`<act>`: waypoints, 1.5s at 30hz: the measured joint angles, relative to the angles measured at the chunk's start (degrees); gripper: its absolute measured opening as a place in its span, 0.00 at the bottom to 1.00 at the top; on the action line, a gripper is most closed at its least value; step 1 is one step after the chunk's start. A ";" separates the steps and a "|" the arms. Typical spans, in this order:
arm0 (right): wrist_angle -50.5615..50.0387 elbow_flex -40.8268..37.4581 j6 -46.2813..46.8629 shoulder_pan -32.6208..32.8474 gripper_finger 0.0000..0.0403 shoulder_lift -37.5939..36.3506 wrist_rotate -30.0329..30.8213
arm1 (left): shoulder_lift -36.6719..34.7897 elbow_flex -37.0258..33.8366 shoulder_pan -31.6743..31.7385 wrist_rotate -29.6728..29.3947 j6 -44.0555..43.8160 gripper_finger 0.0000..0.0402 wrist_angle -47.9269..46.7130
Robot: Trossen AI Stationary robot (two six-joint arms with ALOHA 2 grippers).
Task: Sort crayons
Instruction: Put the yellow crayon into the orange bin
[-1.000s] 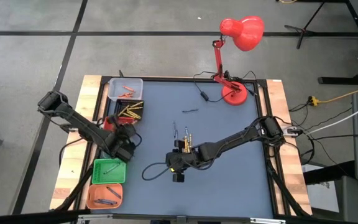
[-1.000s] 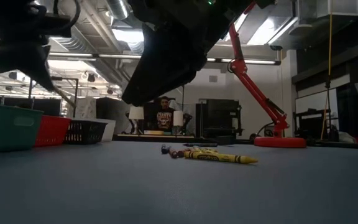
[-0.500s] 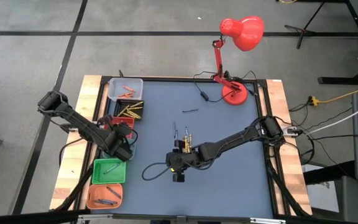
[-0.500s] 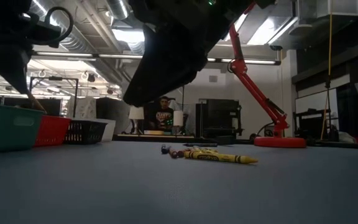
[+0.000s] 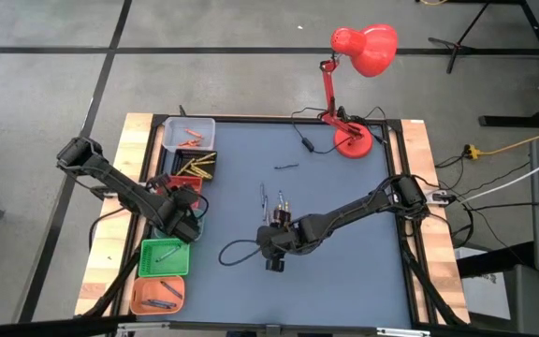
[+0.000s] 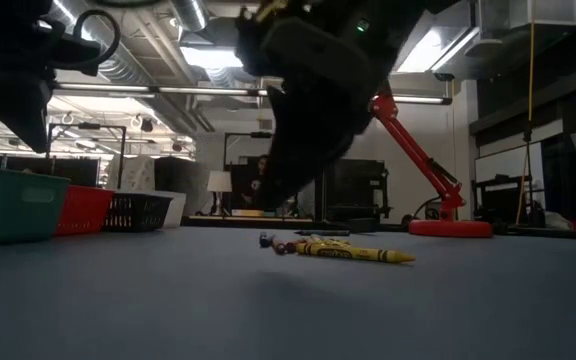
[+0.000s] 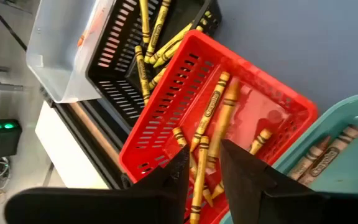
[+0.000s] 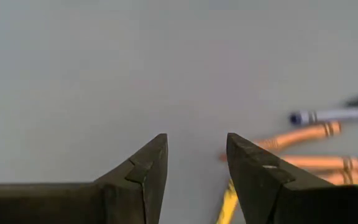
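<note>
Several crayons (image 5: 276, 200) lie loose on the blue table's middle; in the low view a yellow one (image 6: 353, 253) lies beside dark ones. My right gripper (image 5: 272, 245) hangs open and empty just near of them; its wrist view (image 8: 196, 146) shows a blue-and-white crayon (image 8: 328, 115) and orange crayons (image 8: 294, 137) ahead. My left gripper (image 5: 185, 212) is open over the red bin (image 7: 166, 99), which holds several orange-yellow crayons (image 7: 211, 109). The fingertips (image 7: 205, 155) stand apart above them, touching none.
Along the table's left side stand a clear bin (image 5: 190, 133) with orange crayons, a black bin (image 5: 196, 167) with yellow ones, a green bin (image 5: 164, 257) and an orange bin (image 5: 157, 295). A red lamp (image 5: 354, 140) and a cord (image 5: 288, 167) sit at the far side.
My left gripper has gone a little toward the table's left edge, over the red bin. My right gripper has shifted slightly toward the table's right edge, nearer the loose crayons, and has tipped. The loose crayons have stayed where they were.
</note>
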 joint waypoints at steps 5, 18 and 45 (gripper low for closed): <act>-6.62 0.00 9.73 0.01 0.41 0.02 -0.49 | 0.00 0.00 0.00 -0.07 0.04 0.19 1.62; -17.89 -0.01 19.69 0.05 0.41 0.02 -2.94 | 0.00 0.00 -0.02 -0.43 0.07 0.19 2.54; -17.56 -1.31 20.56 3.02 0.41 1.75 -3.73 | 0.00 0.00 -0.02 -0.46 0.11 0.19 5.32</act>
